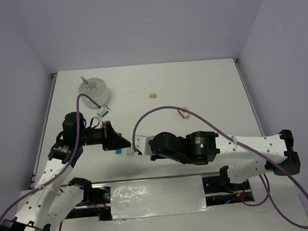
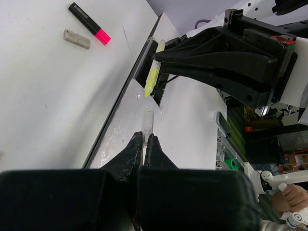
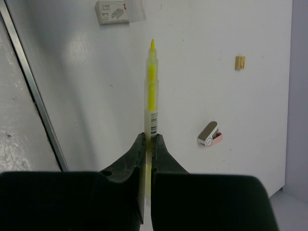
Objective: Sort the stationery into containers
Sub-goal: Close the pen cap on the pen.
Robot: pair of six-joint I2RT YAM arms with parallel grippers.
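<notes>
Firmly, the right end effector grips the thin yellow-green stick; the left end effector is closed.

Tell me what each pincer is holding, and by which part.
Right pincer grips the yellow-green highlighter by its rear barcoded end, tip outward. Left pincer pinches what looks like a clear cap by one end.

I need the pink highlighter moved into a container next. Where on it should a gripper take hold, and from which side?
Take the pink highlighter by its black barrel, about mid-length. Come straight down from above with the jaws set across its narrow width. It lies flat on the table, so its top and both long sides are open. The eraser lies beside it but apart, probably leaving room for a finger.
</notes>
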